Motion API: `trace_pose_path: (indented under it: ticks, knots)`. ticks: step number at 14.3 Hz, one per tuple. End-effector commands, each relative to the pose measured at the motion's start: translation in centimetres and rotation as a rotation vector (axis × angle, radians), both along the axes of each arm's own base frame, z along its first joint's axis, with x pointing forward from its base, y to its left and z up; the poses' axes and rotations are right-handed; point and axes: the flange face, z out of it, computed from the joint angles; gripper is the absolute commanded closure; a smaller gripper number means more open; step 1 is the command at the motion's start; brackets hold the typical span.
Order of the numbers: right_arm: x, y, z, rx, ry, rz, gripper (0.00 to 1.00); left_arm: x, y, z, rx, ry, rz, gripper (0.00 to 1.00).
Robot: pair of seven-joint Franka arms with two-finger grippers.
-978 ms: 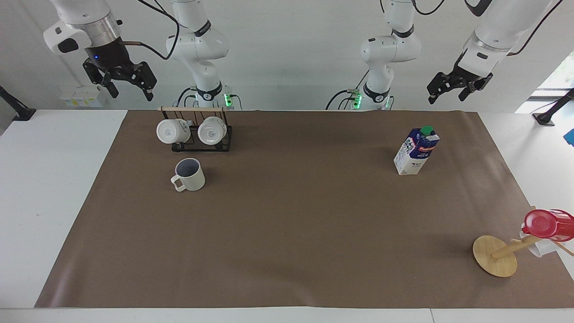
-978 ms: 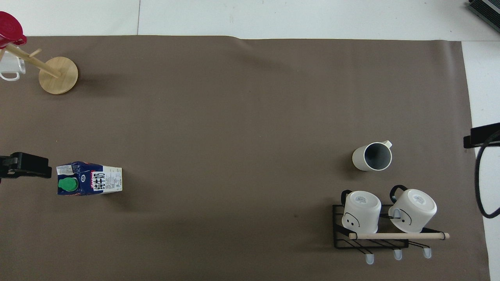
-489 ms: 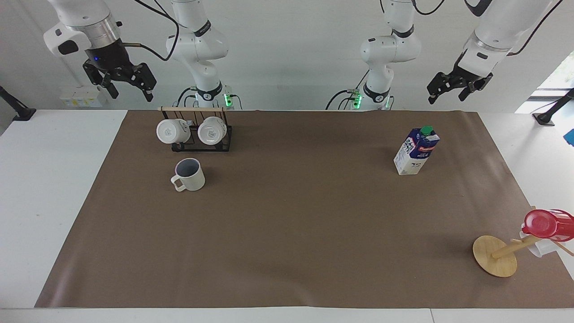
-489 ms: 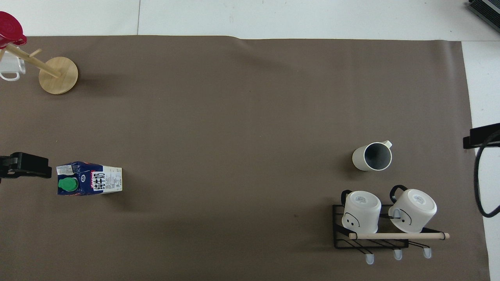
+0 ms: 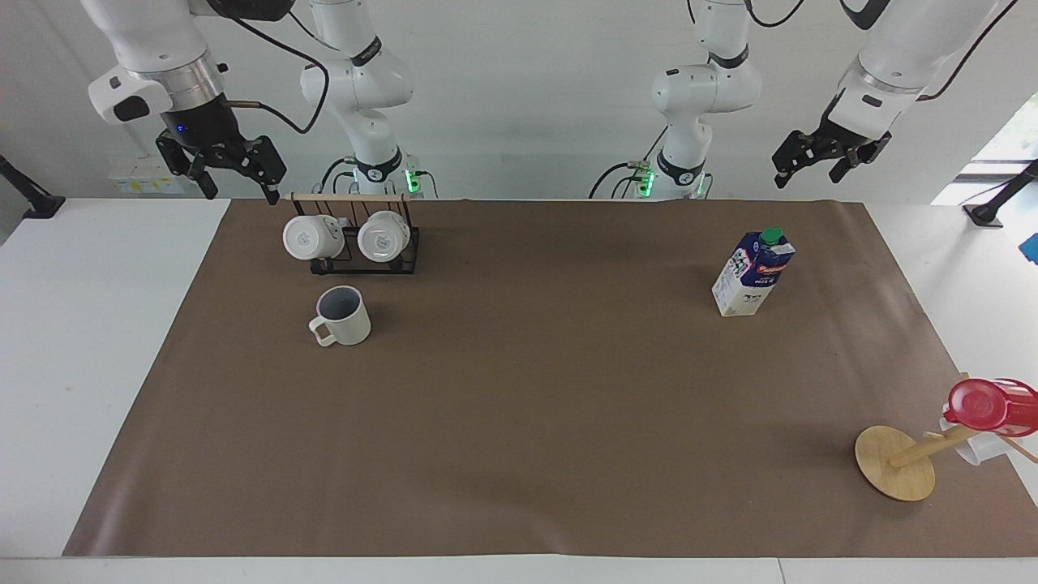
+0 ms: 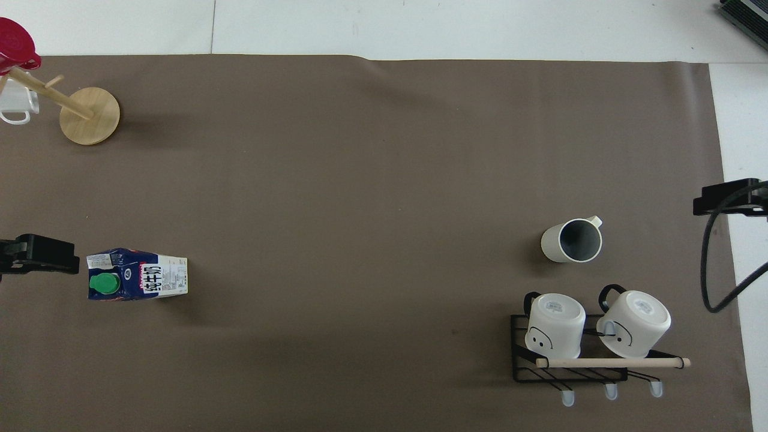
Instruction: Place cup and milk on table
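The cup (image 5: 345, 315) stands upright on the brown sheet (image 5: 527, 405) of the table (image 5: 97, 324), farther from the robots than the mug rack; it also shows in the overhead view (image 6: 573, 241). The milk (image 5: 754, 273) stands upright on the sheet toward the left arm's end, and shows in the overhead view too (image 6: 138, 275). My right gripper (image 5: 238, 180) is open and empty, raised over the table's edge beside the rack. My left gripper (image 5: 811, 169) is open and empty, raised beside the milk; only its tip (image 6: 39, 255) shows from overhead.
A black wire rack (image 5: 353, 239) with two smiley-faced white mugs stands near the right arm's base. A wooden mug tree (image 5: 896, 462) carrying a red cup (image 5: 985, 405) stands at the table's corner farthest from the robots, at the left arm's end.
My right gripper has come down a little and shifted toward the rack. The left gripper, the cup and the milk have not moved.
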Motion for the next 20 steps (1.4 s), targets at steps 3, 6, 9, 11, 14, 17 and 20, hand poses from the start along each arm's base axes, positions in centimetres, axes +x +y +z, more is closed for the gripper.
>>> trace_pose_path:
  ticks: [3, 6, 9, 11, 14, 17, 20]
  knots:
    - [0.0, 1.5, -3.2, -0.009, -0.016, 0.016, 0.0, 0.0, 0.3, 0.5, 0.02, 0.003, 0.011, 0.0]
    - [0.9, 2.7, -5.8, -0.006, -0.017, -0.007, 0.0, 0.0, 0.3, 0.6, 0.019, 0.001, 0.011, 0.0]
    - [1.6, 5.1, -10.2, -0.004, 0.029, -0.01, 0.0, 0.0, 0.3, 0.6, 0.019, 0.001, 0.011, 0.0]
    - [2.6, 6.9, -13.8, -0.009, 0.073, 0.006, 0.0, 0.0, 0.4, 0.6, 0.018, 0.001, 0.012, 0.0]
    - [3.5, 8.5, -18.3, -0.016, 0.084, -0.035, 0.0, 0.0, 0.4, 0.6, 0.02, 0.001, 0.012, 0.0]
    - [2.8, 8.3, -22.0, -0.013, 0.066, -0.042, 0.0, 0.0, 0.4, 0.6, 0.018, 0.001, 0.012, 0.0]
    - [2.2, 8.5, -24.8, -0.006, 0.04, -0.089, 0.0, 0.0, 0.4, 0.6, 0.018, 0.001, 0.012, 0.0]
